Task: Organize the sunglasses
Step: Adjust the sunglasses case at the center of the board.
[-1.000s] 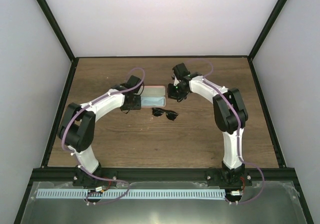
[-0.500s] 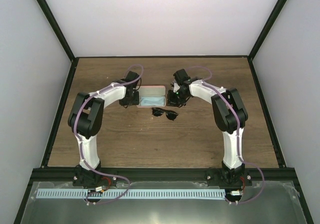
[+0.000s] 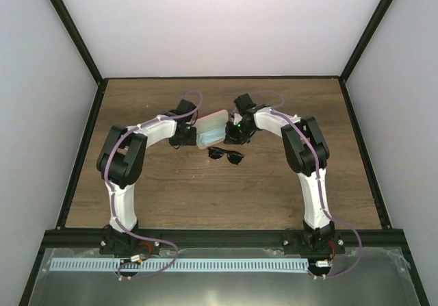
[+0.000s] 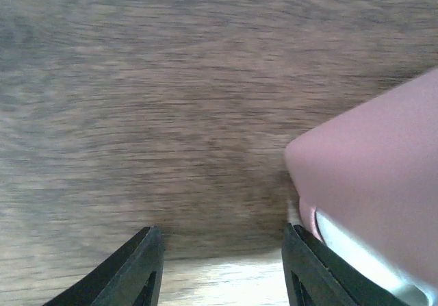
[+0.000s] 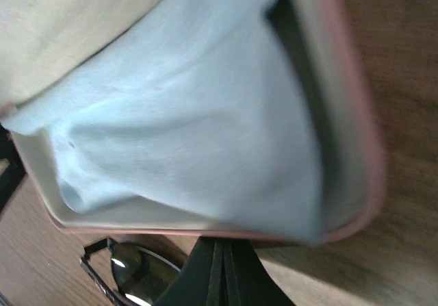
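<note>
The small black sunglasses (image 3: 226,155) are lying on the wooden table (image 3: 287,183), just in front of the open pink case (image 3: 212,128) and not yet inside it. The case is sitting tilted between the two arms, with a light blue cloth (image 5: 191,114) filling its hollow. The right gripper (image 5: 220,268), fingers pressed together, is meeting the case's near rim and appears to be holding the case. The left gripper (image 4: 222,268), jaws partly spread and empty, is sitting with one finger against the case's far end. It is probably helping to turn the case into position for the glasses.
</note>
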You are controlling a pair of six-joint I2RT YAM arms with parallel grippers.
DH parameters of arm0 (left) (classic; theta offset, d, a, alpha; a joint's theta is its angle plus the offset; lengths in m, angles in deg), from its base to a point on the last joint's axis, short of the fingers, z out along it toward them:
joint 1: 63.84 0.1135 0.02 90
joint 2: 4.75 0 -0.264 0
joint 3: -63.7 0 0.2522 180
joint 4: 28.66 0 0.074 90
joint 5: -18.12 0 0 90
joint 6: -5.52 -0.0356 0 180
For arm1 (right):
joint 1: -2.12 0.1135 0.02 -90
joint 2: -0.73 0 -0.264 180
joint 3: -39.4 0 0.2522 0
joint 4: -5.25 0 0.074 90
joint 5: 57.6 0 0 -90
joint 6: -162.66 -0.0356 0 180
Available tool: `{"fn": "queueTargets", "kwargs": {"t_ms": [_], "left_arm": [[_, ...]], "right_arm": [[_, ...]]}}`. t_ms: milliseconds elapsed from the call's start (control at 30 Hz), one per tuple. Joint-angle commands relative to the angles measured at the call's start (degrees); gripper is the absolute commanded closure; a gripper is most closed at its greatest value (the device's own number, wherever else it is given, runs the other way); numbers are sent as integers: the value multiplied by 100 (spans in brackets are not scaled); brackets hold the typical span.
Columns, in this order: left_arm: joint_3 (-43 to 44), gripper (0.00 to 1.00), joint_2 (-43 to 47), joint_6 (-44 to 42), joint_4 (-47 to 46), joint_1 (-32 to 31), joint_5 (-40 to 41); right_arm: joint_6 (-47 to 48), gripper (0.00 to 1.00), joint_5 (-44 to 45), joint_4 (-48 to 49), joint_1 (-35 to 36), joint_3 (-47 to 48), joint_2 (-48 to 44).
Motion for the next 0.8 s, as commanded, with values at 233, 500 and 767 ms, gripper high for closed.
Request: {"fn": "queueTargets", "kwargs": {"t_ms": [233, 500, 767], "left_arm": [[-492, 49, 258, -94, -409, -466, -582], [-996, 49, 797, -65, -333, -473, -435], [-1264, 49, 1468, -222, -229, -488, -278]], "right_arm": [[69, 99, 55, -365, -190, 1195, 627], [118, 99, 278, -478, -283, 1285, 464], [156, 97, 776, -404, -351, 685, -507]]}}
